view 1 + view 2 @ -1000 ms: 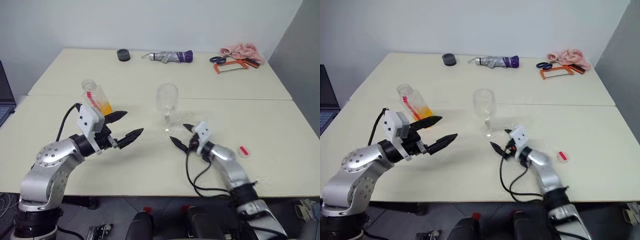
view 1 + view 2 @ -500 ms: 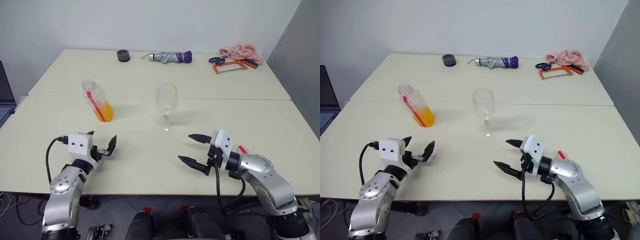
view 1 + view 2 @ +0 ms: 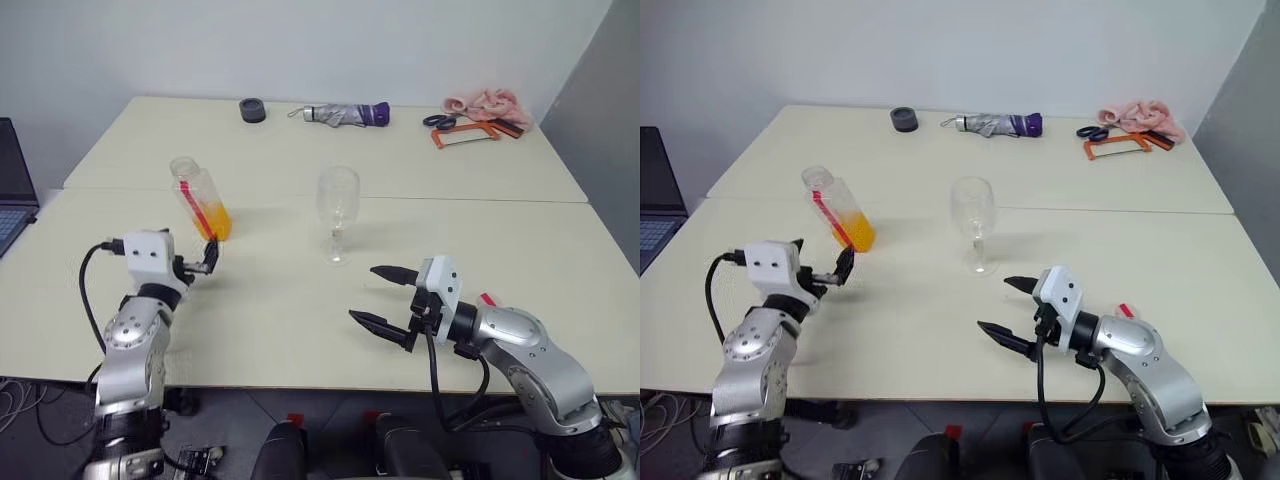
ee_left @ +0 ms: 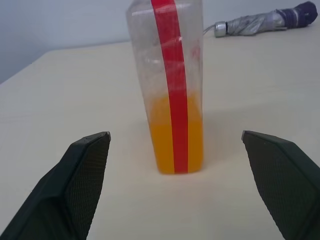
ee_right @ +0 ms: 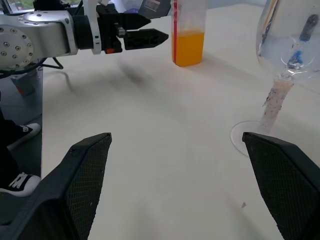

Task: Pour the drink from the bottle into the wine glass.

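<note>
The left end effector (image 3: 208,255) was held wide apart, just near of the bottle (image 3: 201,199), so the reach was judged under way. The right end effector (image 3: 385,297) was also spread, empty. A closing on the bottle was required next.

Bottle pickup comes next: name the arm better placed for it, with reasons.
Left. The left claw is open and pointed at the bottle just ahead. The right claw sits nearer the wine glass, across the table.
</note>
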Controlling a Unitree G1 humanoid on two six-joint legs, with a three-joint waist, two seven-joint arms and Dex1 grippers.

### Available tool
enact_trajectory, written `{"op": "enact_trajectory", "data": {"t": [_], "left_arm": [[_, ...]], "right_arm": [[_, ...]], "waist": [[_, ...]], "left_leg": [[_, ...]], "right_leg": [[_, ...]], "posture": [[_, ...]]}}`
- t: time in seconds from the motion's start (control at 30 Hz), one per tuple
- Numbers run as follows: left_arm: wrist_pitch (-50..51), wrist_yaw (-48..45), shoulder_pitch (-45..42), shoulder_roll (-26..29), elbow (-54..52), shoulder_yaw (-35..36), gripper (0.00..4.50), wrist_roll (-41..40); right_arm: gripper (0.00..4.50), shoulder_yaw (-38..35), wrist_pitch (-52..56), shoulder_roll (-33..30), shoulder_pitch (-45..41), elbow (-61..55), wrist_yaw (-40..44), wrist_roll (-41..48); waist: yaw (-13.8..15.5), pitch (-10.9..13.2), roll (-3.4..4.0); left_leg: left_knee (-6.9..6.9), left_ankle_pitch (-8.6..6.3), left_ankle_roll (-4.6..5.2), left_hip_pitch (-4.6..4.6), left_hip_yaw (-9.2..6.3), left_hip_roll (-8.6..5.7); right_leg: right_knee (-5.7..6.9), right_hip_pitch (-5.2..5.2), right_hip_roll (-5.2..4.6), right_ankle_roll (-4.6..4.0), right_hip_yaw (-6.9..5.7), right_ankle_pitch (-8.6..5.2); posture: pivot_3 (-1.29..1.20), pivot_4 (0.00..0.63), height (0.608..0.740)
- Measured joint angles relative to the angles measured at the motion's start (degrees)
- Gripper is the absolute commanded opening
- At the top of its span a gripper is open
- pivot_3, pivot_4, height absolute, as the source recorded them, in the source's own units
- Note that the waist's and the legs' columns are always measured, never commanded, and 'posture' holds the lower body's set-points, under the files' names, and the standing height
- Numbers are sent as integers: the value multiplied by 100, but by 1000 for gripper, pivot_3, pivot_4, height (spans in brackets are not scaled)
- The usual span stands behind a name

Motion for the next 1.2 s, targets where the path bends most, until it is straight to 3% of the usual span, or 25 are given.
{"op": "enact_trajectory", "data": {"t": [0.97, 1.07, 1.2], "left_arm": [[-565, -515, -2010, 432, 2495, -168, 4500, 136], [-630, -539, -2118, 432, 2720, -169, 3884, 134], [-660, -623, -2137, 432, 2905, -168, 2570, 128]], "right_arm": [[4468, -73, 28, 44, -381, -138, -309, 16], [4500, -80, 12, 101, -415, -138, -311, 34], [4500, -107, 8, 146, -433, -138, -312, 125]], "waist": [[0, 0, 0], [-1, 0, 0], [0, 0, 0]], "left_leg": [[-1, 0, 0, -5, -10, -3], [0, 0, 0, -6, -10, -3], [0, 0, 0, -8, -15, -2]], "right_leg": [[2, -1, 3, -13, -15, 8], [2, -1, 3, -13, -15, 8], [2, -1, 2, -14, -18, 9]], "posture": [[0, 150, 740], [0, 150, 740], [0, 150, 740]]}}
